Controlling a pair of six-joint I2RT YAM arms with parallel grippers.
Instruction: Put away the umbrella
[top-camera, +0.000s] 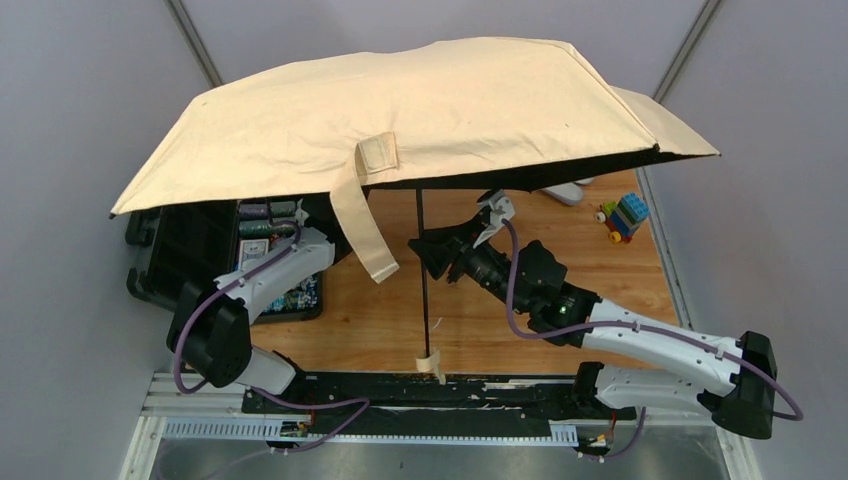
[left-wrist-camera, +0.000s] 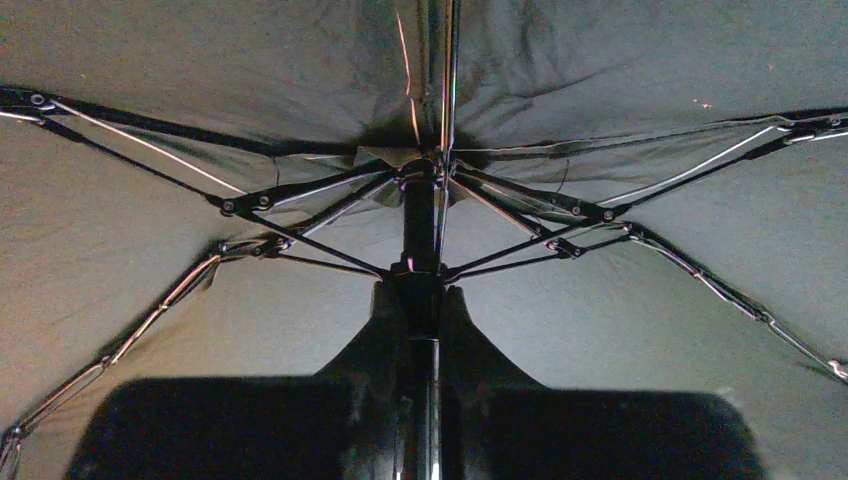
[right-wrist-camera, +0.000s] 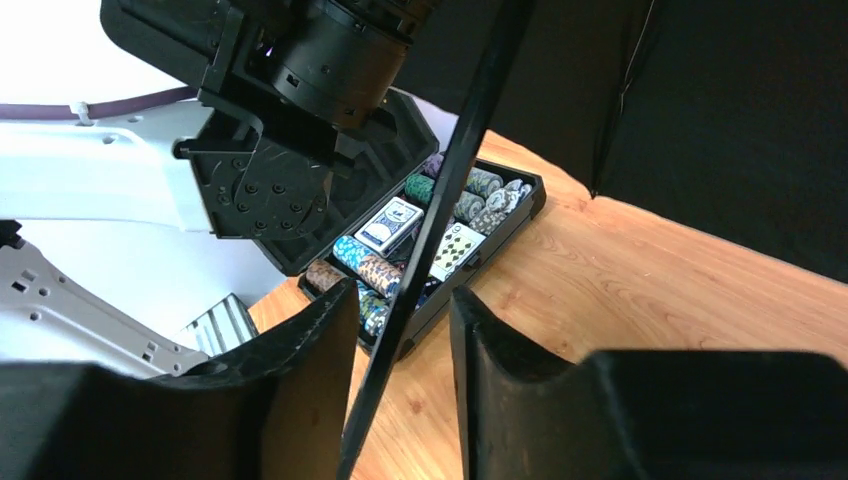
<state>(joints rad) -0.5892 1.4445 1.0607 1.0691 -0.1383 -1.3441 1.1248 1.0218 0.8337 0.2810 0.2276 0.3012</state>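
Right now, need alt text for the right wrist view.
A black umbrella shaft runs diagonally up between the fingers of the open right claw. Behind it, the left arm hangs above an open black case of poker chips and cards on a wooden table, with the dark canopy at upper right.

The umbrella (top-camera: 420, 110) spreads above the surface (top-camera: 640, 270), its shaft (top-camera: 422, 270) upright between the arms. A case (top-camera: 290, 295) lies left beneath it; toy blocks (top-camera: 625, 215) far right, perhaps just outside its edge.
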